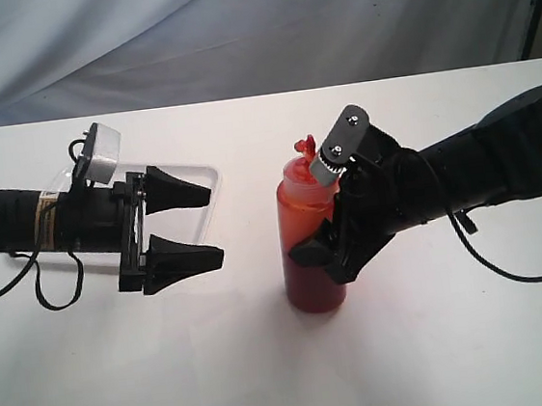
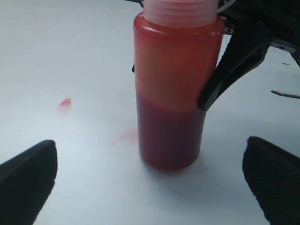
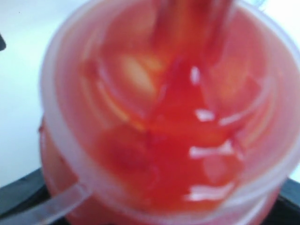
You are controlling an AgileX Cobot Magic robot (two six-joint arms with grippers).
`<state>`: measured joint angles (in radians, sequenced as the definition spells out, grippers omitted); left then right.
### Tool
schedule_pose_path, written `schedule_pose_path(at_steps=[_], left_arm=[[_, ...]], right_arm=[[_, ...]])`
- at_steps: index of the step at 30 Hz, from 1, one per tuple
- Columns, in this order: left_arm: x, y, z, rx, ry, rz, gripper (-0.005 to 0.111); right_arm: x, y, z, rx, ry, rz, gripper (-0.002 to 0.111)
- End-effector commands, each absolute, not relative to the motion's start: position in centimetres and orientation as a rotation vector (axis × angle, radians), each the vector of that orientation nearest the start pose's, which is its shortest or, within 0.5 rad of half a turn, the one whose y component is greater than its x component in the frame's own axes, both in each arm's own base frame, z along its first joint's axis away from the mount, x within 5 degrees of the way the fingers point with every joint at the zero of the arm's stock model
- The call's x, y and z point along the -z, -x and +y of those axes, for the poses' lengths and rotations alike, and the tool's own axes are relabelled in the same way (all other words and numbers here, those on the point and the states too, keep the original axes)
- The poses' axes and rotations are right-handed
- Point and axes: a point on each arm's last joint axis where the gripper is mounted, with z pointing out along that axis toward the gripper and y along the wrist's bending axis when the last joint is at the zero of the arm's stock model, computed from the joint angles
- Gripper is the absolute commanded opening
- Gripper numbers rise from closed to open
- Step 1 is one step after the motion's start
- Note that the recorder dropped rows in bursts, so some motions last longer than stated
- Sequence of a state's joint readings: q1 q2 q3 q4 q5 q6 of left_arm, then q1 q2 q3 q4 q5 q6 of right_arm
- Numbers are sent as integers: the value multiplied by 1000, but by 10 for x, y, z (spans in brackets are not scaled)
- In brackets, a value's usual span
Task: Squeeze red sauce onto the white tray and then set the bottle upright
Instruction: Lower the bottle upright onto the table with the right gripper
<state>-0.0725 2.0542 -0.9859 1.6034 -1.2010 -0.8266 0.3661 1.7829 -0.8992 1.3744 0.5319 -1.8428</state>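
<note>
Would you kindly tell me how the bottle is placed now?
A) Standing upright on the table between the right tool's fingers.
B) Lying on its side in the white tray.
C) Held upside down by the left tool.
A: the bottle stands base-down on the table with the right tool around its body; the left tool is open and holds nothing.

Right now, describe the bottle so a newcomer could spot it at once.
On the white table, just right of centre, the right claw grips it. The bottle stands upright, translucent orange-red with dark sauce low inside; everything near it is black or white.
</note>
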Motion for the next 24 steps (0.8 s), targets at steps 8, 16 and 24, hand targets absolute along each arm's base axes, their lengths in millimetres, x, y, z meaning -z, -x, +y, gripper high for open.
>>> schedule_pose_path(at_steps=[8, 16, 24], left_arm=[[-136, -333, -105, 1099, -1192, 1652, 105], [-136, -333, -105, 1099, -1192, 1652, 105], [-136, -333, -105, 1098, -1194, 1651, 105]], right_arm=[[-168, -294, 164, -621, 1284, 2037, 79], [-168, -294, 164, -631, 1263, 2053, 88], [-168, -294, 164, -652, 1220, 2087, 88]])
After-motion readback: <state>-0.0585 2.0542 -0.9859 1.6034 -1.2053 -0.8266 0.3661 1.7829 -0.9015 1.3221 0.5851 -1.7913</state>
